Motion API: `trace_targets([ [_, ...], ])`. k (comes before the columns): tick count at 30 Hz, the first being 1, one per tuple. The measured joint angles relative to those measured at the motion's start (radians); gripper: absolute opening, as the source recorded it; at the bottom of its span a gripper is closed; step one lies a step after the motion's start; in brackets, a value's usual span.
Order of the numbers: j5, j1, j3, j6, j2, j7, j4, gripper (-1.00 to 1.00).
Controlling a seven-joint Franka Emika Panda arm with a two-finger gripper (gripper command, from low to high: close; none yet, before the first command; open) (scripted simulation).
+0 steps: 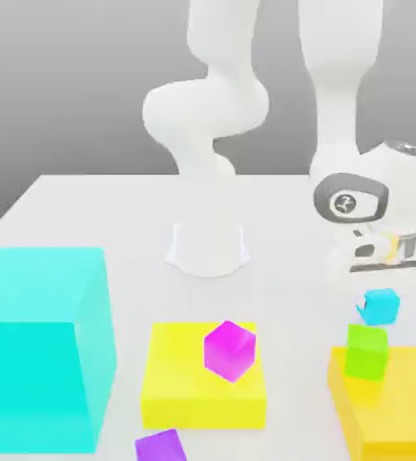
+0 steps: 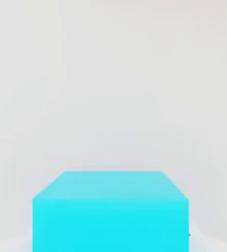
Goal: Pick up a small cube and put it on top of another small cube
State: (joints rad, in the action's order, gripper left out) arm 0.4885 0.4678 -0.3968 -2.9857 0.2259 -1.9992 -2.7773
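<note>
Small cyan cube (image 1: 379, 306) up off the desk (image 1: 85, 216), just above the green cube (image 1: 367, 351) at the exterior view's right, slightly tilted and hard to tell whether touching it. Directly beneath the white hand, gripper (image 1: 384, 286) closed tight on the small cyan cube from above. Same cube (image 2: 110, 211) large and close in the hand view, against pale ground. Green cube resting on the far-left corner of an orange-yellow slab (image 1: 401, 414). Toward the middle, a yellow slab (image 1: 185, 387) carrying a tilted magenta cube (image 1: 230, 351). In front of that slab, at the frame's lower edge, a purple cube (image 1: 161, 447). Far over at the exterior view's left, a huge cyan block (image 1: 36, 347). Behind, the arm's white base (image 1: 207, 248) on the desk.
</note>
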Motion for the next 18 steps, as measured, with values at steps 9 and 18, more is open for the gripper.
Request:
trace_targets([
  [9,-0.348,-0.133,-0.217,0.089,-0.152,0.258,-0.044,-1.0],
  [18,-0.488,-0.228,-0.122,0.31,-0.27,0.367,0.058,-1.0],
])
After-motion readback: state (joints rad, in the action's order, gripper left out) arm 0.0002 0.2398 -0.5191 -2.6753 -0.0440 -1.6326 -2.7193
